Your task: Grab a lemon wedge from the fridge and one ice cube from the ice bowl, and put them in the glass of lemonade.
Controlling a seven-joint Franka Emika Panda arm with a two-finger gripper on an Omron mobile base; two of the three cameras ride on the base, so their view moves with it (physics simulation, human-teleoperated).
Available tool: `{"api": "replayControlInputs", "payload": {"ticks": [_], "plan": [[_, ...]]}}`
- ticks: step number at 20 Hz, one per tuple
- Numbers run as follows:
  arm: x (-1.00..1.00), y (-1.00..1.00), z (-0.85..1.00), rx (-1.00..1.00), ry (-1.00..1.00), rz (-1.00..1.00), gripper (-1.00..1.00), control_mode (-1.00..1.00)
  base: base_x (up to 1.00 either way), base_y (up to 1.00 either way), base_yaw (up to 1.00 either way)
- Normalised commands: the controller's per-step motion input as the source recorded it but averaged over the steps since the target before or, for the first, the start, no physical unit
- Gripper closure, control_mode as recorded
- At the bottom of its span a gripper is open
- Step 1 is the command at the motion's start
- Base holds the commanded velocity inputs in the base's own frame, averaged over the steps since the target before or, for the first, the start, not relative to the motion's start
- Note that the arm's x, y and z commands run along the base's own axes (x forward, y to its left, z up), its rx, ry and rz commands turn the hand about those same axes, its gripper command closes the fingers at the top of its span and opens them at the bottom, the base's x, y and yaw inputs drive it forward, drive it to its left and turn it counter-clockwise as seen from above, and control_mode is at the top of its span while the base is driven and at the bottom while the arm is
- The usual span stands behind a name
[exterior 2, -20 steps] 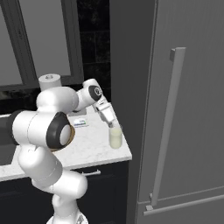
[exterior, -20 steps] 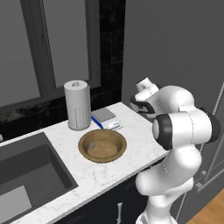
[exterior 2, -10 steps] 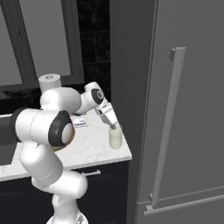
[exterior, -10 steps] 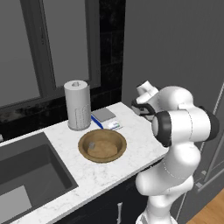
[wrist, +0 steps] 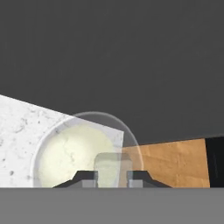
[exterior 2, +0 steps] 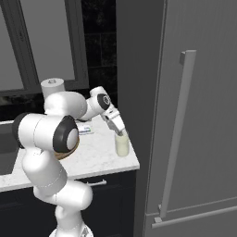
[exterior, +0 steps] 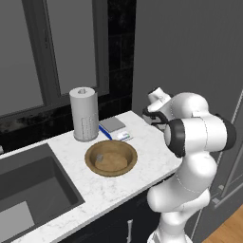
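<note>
Above the glass of lemonade [wrist: 83, 151] in the hand view, I am seeing the gripper [wrist: 111, 176] pointing down, with its two dark fingertips [wrist: 89, 176] pinching a small pale translucent ice cube [wrist: 112, 165] between them. The jaws are standing narrow, closed on the cube. The cube is sitting over the near side of the glass's round mouth, with the creamy yellow liquid showing beyond and beside it.

From the right base view, I am watching the gripper [exterior 2: 121, 132] hanging just over the rim of the glass of lemonade [exterior 2: 122, 146], which is standing upright on the white marbled counter [exterior 2: 99, 155], close to the counter's right end and just beside the fridge [exterior 2: 194, 111]. The fridge door is shut, its long grey bar handle [exterior 2: 178, 134] running vertically. I cannot tell from this side whether the cube is touching the glass rim or staying clear of it.

From the left base view, the ice bowl [exterior: 111, 158] is resting on the counter well to the left of the arm, with a second small ice cube [exterior: 100, 157] lying inside it towards its left wall. Behind the bowl, a paper towel roll [exterior: 84, 114] is standing upright, and the dark sink [exterior: 28, 190] is lying at the counter's left end.
</note>
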Motion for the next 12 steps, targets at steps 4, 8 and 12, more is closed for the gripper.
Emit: {"api": "replayControlInputs", "payload": {"ticks": [4,8,12], "plan": [[0.0,0.0,0.0,0.0,0.0,0.0,1.0,-1.0,0.0,0.0,0.0],[-0.09,0.0,0.15,0.0,0.0,0.0,1.0,-1.0,0.0,0.0,0.0],[-0.1,0.0,0.2,0.0,0.0,0.0,1.0,-1.0,0.0,0.0,0.0]]}}
